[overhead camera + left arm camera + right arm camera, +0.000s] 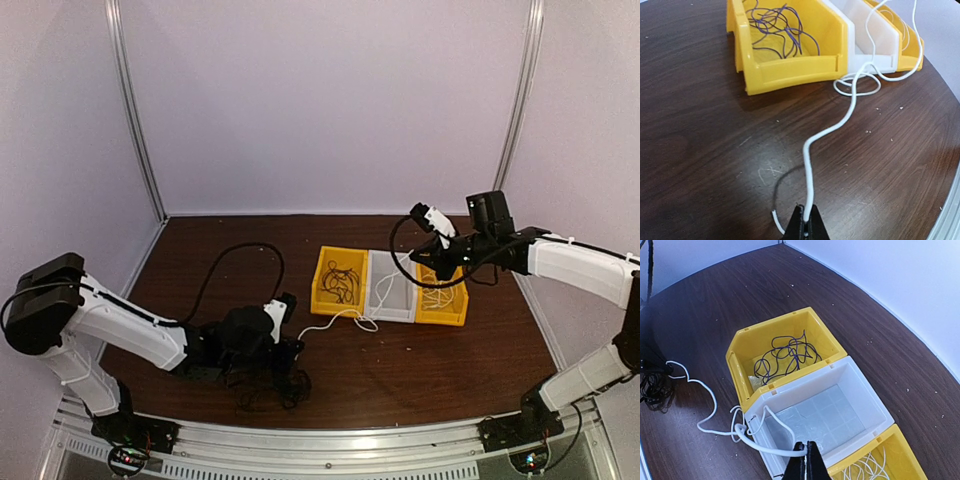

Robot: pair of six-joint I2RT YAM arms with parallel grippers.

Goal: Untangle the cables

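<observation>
Left hand (807, 214) is pinched fully closed on the white cable (809, 172), low over the surface (700, 150). The grip is near the cable's end: a short stub curls out left of the fingers. From the pinch the cable runs away across the wood, makes a small loop just in front of the bins, then climbs over the front wall of the white bin (880, 62).

Right hand (806, 450) is also closed tight, gripping the same white cable further along, up at the white bin. So I have both hands on one cable: left grip down by the surface, right grip raised at the bins.

The cable is thin, round and plain white. It lies slack in soft S-bends between the two grips, not taut.

Left wrist view gives me the stub and the loop close up. Right wrist view gives bin contents: purple cable (785, 355) bunched in the yellow bin (737, 370), and thin white strands in the second yellow bin (905, 450). Top view shows both arms at once, with the black tangle (265, 385) on the surface just beside the left hand. Right wrist catches that tangle only at its left edge.
</observation>
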